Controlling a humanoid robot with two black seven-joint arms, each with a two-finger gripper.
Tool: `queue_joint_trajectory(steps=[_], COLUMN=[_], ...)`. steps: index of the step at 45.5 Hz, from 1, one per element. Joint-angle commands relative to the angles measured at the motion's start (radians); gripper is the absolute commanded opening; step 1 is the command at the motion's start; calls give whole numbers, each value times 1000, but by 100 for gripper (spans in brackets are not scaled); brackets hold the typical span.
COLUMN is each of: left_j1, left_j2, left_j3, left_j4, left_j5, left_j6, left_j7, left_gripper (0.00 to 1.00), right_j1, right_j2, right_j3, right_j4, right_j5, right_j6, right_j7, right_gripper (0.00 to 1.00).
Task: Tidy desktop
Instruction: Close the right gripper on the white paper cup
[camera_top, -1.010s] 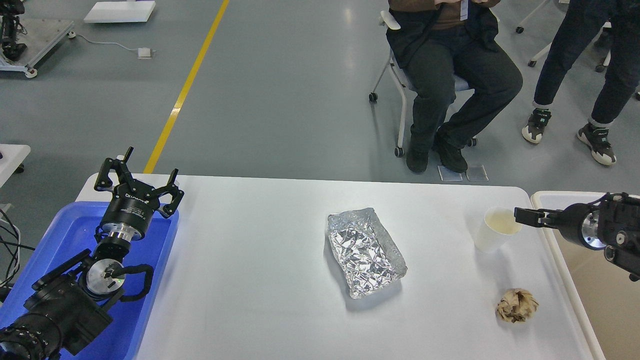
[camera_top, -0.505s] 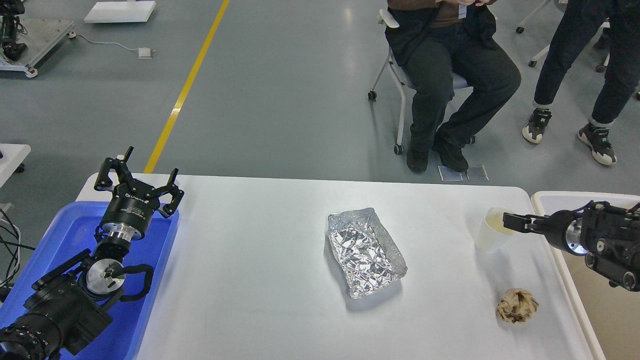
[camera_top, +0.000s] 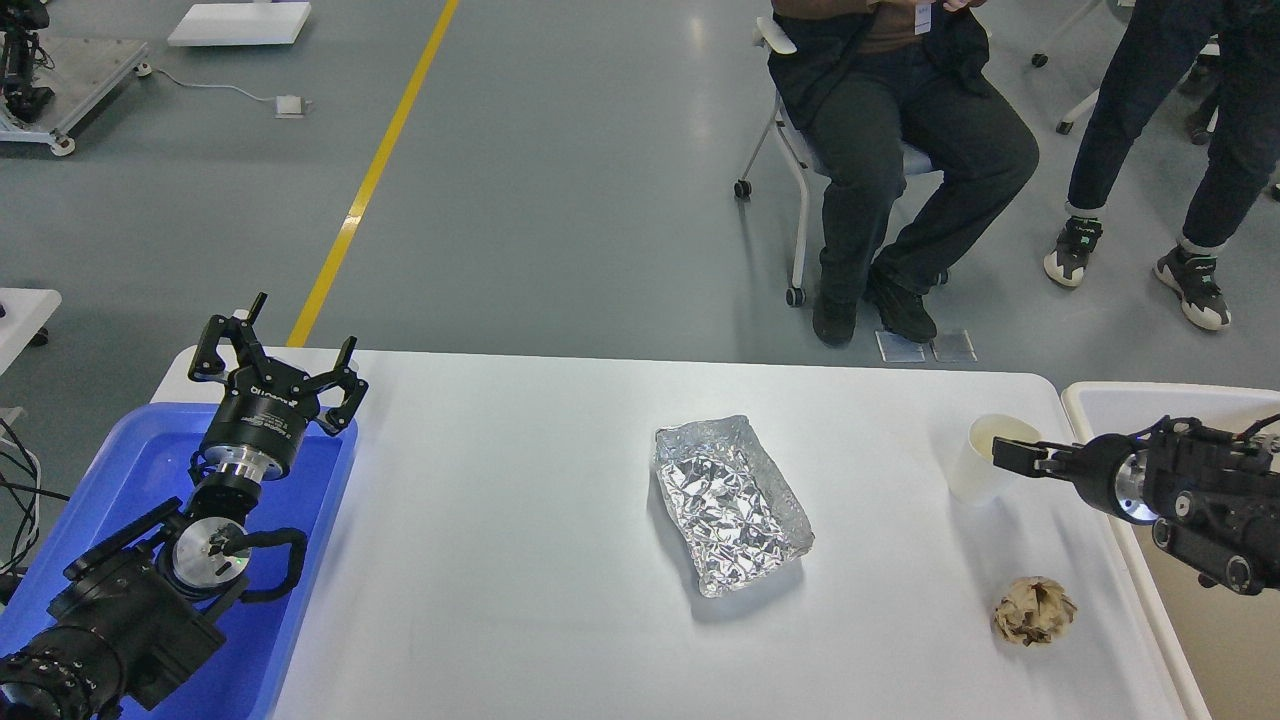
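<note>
Filling the lower half of the view, the desktop (camera_top: 520, 560) runs its long axis from 9 to 3 o'clock, its near edge cut off by the frame. A foil tray (camera_top: 731, 504) sits near its middle, angled toward 5 o'clock. At 3 o'clock a paper cup (camera_top: 986, 460) stands upright; the right gripper (camera_top: 1012, 458) overlaps its rim, whether spread or pinching I cannot tell. A crumpled ball (camera_top: 1034, 611) lies at 4 o'clock. The left gripper (camera_top: 275, 365), fingers spread, hangs above the blue tray (camera_top: 130, 470) at 9 o'clock. A bin (camera_top: 1110, 400) adjoins the desktop at 3 o'clock.
</note>
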Motion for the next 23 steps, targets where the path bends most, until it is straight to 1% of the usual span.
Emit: queue_joint_trajectory(steps=[1, 2, 6, 9, 14, 17, 19, 23], left_j1=[1, -1, -1, -1, 1, -1, -1, 1], left_j2=[-1, 0, 0, 0, -1, 0, 0, 0], left_j3=[0, 0, 0, 0, 0, 0, 0, 0], left_j4=[0, 0, 0, 0, 0, 0, 0, 0], left_j5=[0, 0, 0, 0, 0, 0, 0, 0], left_j6=[0, 0, 0, 0, 0, 1, 0, 0], left_j7=[0, 0, 0, 0, 0, 0, 0, 0], left_gripper=[100, 100, 100, 100, 100, 100, 100, 100], right_j1=[-12, -12, -11, -11, -8, -8, -6, -5], right_j2=[4, 4, 4, 2, -1, -3, -4, -4], right_j3=[6, 7, 13, 13, 13, 10, 7, 7], right_j4=[-3, -2, -3, -3, -2, -2, -2, 0], right_j5=[-3, -3, 0, 0, 0, 0, 0, 0], right_j6=[0, 0, 0, 0, 2, 5, 8, 11], right_j7=[-1, -1, -1, -1, -1, -1, -1, 1], right_gripper=[61, 57, 54, 48, 30, 12, 1, 0])
